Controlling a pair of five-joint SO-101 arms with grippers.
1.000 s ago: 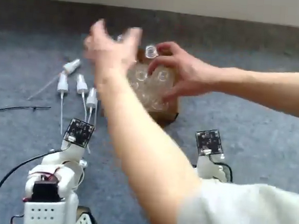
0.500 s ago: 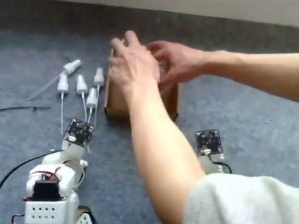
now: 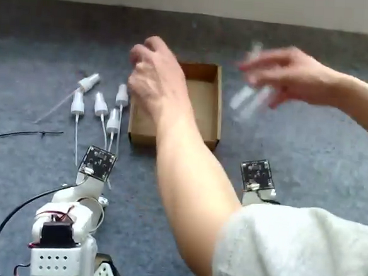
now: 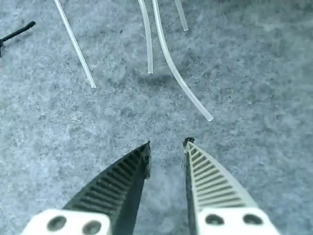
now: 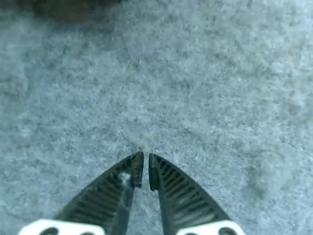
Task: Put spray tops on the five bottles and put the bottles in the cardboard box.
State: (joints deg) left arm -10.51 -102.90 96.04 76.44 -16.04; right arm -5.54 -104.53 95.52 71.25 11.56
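Note:
The cardboard box [image 3: 205, 101] lies on the grey carpet, its inside bare. A person's hand [image 3: 151, 79] hovers over its left wall. The person's other hand [image 3: 296, 71] holds clear bottles [image 3: 249, 97] in the air to the box's right. Several white spray tops [image 3: 101, 104] with long dip tubes lie left of the box; their tubes [image 4: 172, 68] run just ahead of my left gripper [image 4: 167, 145], which is slightly open and holds nothing. My right gripper [image 5: 145, 164] is shut over bare carpet. The left arm [image 3: 96, 163] and the right arm [image 3: 257, 175] sit near the front.
A black cable tie [image 3: 29, 133] lies at the far left, its end [image 4: 14, 33] also in the left wrist view. The person's forearm and white sleeve [image 3: 289, 253] cross the space between the arms and the box.
The person's hands lifted the clear bottles out of the box. One hand carried them off to the right, leaving the box empty. Both arms kept still.

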